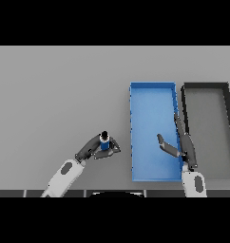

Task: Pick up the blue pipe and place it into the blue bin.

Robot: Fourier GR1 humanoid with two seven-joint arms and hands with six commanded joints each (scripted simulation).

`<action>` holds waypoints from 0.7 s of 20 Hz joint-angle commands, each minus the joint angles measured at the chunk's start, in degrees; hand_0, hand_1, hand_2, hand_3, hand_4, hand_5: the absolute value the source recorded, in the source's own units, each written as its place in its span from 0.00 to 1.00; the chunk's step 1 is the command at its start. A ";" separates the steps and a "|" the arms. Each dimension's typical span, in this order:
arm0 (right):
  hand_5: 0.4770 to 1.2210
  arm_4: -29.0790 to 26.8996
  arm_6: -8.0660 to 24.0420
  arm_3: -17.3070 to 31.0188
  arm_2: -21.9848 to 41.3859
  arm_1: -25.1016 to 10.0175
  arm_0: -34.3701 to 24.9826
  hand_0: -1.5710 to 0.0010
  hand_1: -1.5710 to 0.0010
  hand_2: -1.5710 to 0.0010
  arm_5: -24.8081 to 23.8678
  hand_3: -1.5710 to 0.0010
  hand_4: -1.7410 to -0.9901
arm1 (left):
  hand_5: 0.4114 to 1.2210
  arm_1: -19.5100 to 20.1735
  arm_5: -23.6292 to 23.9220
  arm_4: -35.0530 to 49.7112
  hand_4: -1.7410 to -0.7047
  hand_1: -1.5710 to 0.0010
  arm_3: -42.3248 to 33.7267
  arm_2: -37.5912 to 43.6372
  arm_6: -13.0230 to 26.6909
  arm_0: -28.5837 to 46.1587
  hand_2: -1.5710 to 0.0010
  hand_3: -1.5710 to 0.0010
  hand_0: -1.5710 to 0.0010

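The blue pipe (105, 142) is a short blue piece with a black top end, left of the blue bin (153, 92). My left hand (94, 148) is curled round it, thumb and fingers closing on its sides. My right hand (179, 144) hovers over the bin's near right part with straight fingers and holds nothing.
A black bin (206, 86) with a grey floor stands directly right of the blue bin, their walls almost touching. The grey table (55, 95) stretches to the left and back.
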 commanded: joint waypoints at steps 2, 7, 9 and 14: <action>0.23 0.23 1.20 0.25 0.17 0.02 -0.78 1.00 1.00 1.00 -0.05 1.00 0.69 | 0.87 0.33 0.70 -0.90 0.20 0.17 -2.49 -1.09 -0.86 1.01 0.15 0.15 0.20; 0.20 -0.87 1.22 0.55 -0.15 0.45 -1.10 1.00 1.00 1.00 0.27 1.00 0.70 | 0.96 -1.50 2.12 -3.16 0.25 0.06 -4.48 -0.45 -3.25 1.00 0.05 0.05 0.07; 0.21 -0.53 1.41 0.88 -0.10 0.50 -1.59 1.00 1.00 1.00 0.06 1.00 0.68 | 0.97 -2.22 1.85 -2.57 0.26 0.04 -6.11 0.69 -2.97 -0.56 0.03 0.03 0.04; 0.22 1.63 0.76 0.38 0.70 0.50 -0.91 1.00 1.00 1.00 -0.86 1.00 0.73 | 0.99 -3.03 -0.13 -1.71 0.27 0.01 -12.82 0.84 0.35 -2.13 0.01 0.01 0.01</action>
